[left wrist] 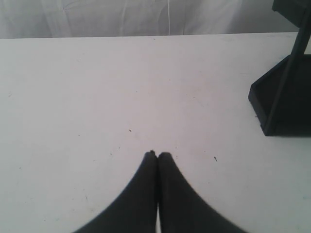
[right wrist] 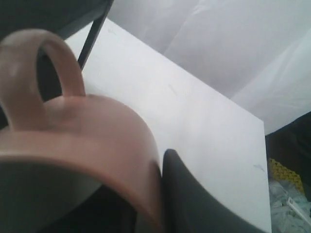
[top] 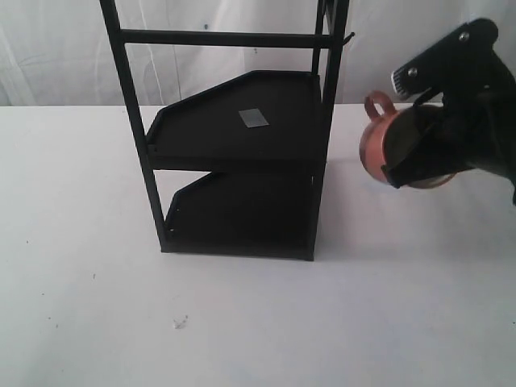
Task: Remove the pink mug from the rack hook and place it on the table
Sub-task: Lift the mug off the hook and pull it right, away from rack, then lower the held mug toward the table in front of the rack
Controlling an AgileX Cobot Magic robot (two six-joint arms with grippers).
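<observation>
We see the left fingers [left wrist: 146, 194] pressed together, gripping nothing, above the counter [top: 242, 322]. The rack [top: 242, 129] stands mid-counter. Right of its rack hook [top: 347, 37], the right fingers [right wrist: 204, 204] clamp the pink mug [top: 375, 145] at its rim, handle uppermost.

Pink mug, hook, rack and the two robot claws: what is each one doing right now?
pink mug: off the hook, tipped on its side with the handle up, held by its rim.
rack hook: bare, nothing hanging on it.
rack: standing upright.
right gripper: shut on the mug's wall.
left gripper: shut, holding nothing.
</observation>
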